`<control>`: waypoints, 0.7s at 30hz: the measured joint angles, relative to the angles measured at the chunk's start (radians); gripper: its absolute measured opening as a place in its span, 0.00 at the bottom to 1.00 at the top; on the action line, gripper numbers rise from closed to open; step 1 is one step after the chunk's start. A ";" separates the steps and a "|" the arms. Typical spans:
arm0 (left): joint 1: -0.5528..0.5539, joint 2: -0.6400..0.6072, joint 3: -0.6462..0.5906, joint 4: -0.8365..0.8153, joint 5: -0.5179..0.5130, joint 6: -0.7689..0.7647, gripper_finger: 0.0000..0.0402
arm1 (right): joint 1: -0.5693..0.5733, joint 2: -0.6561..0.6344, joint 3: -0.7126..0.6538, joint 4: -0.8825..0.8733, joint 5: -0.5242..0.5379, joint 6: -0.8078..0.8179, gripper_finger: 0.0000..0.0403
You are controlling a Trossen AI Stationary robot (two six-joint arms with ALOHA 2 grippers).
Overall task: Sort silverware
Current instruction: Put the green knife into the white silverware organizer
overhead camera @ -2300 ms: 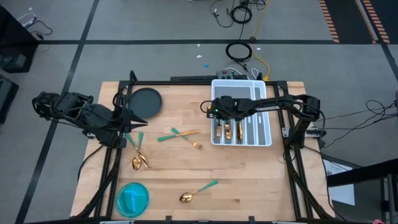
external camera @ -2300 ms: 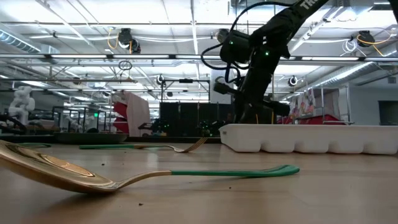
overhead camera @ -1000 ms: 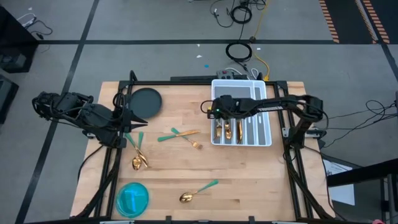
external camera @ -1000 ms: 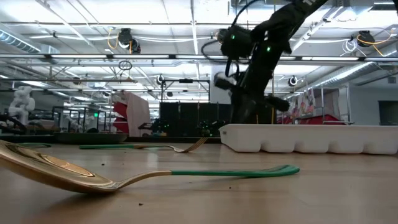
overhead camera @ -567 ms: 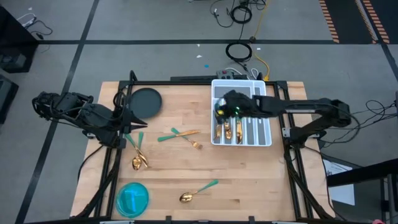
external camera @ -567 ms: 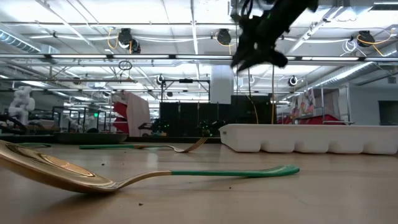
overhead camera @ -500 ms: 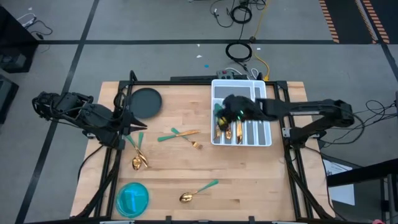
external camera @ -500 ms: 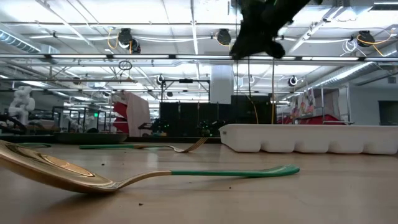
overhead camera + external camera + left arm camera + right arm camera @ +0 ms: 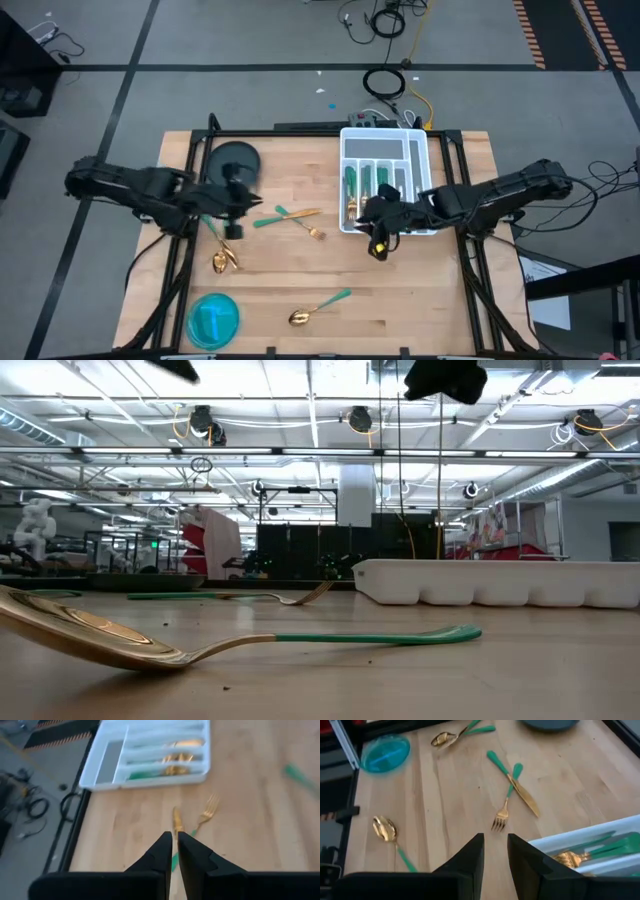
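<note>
1. Left gripper [image 9: 238, 205]: above the table's left part, just near of the dark round plate [image 9: 228, 160]. In its wrist view the two fingers [image 9: 162, 851] are almost together, a thin slit between them, nothing gripped.
2. Right gripper [image 9: 378, 238]: over the near-left corner of the white tray [image 9: 425, 146]. Fingers [image 9: 472, 852] slightly apart, holding nothing.
3. Crossed fork and knife [image 9: 295, 216]: on bare wood at the table's middle, between the two grippers. Gold heads point right, green handles left. Also seen from the right wrist [image 9: 512, 790] and left wrist [image 9: 192, 820].
4. Pair of spoons [image 9: 221, 255]: at the left, near of the left gripper, bowls toward the near edge, handles running up under that arm.
5. Single spoon [image 9: 318, 308]: near edge, centre, alone; handle angled far-right. It fills the foreground of the low view [image 9: 200, 645].
6. Sorted silverware [image 9: 365, 195]: lying lengthwise in the tray's left compartments, green handles far, gold heads near.
7. Blue round dish [image 9: 213, 320]: near-left corner of the table.
</note>
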 joint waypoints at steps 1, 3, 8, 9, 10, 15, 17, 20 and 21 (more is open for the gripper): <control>0.021 0.022 -0.022 0.024 0.000 0.014 0.10 | 0.011 0.000 0.008 -0.018 0.010 0.001 0.19; 0.072 0.075 -0.055 0.074 0.007 0.009 0.10 | 0.030 0.000 0.027 -0.046 0.021 0.004 0.19; 0.200 0.240 -0.068 0.092 0.167 -0.036 0.10 | 0.056 0.000 0.060 -0.100 0.038 0.025 0.20; 0.216 0.270 -0.068 0.106 0.186 -0.025 0.10 | 0.060 0.000 0.062 -0.104 0.038 0.026 0.21; 0.231 0.300 -0.068 0.137 0.201 -0.009 0.10 | 0.064 0.000 0.062 -0.108 0.038 0.029 0.23; 0.322 0.428 -0.068 0.343 0.322 -0.013 0.10 | 0.080 0.000 0.062 -0.182 0.036 0.056 0.30; 0.347 0.469 -0.068 0.396 0.381 -0.036 0.10 | 0.092 0.000 0.062 -0.212 0.036 0.066 0.32; 0.371 0.517 -0.068 0.425 0.436 -0.041 0.10 | 0.118 0.000 0.062 -0.263 0.036 0.086 0.34; 0.377 0.528 -0.068 0.421 0.454 -0.041 0.10 | 0.126 0.000 0.062 -0.277 0.036 0.095 0.34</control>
